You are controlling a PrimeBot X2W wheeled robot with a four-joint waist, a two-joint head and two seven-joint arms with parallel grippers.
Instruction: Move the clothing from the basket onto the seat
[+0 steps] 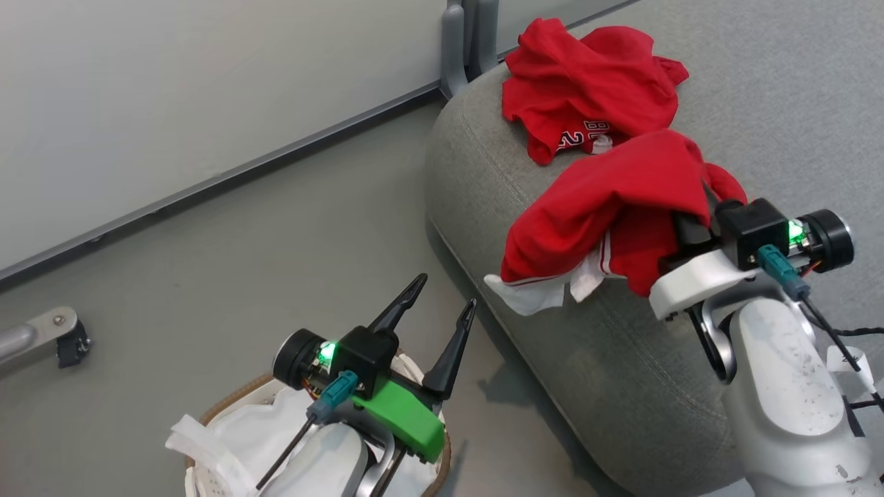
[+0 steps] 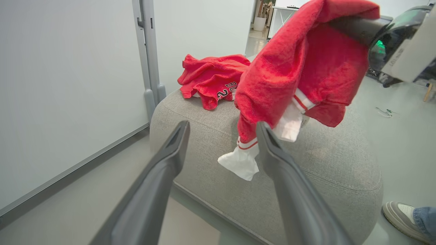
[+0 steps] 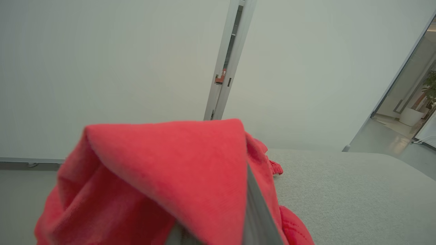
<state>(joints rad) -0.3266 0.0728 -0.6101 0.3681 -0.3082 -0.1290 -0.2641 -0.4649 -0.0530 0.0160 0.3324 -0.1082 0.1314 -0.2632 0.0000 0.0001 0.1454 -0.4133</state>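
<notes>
While 1 garment [image 1: 608, 200] hangs, 2nd garment [image 1: 587, 76] on seat [image 1: 621, 373], 1 basket [image 1: 231, 399]

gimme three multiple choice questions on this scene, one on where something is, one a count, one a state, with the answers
1. Where does the numbered red garment lie?
A in the basket
B on the seat
C on the floor

2. How many red garments are in view?
A one
B two
C three

3. How does the left gripper stand?
A open, holding nothing
B shut on a red garment
C shut on a white liner

Answers:
1 B, it rests crumpled on top of the seat.
2 B, the numbered one plus the striped garment draped over the right gripper.
3 A, its two fingers are spread wide with nothing between them.
</notes>
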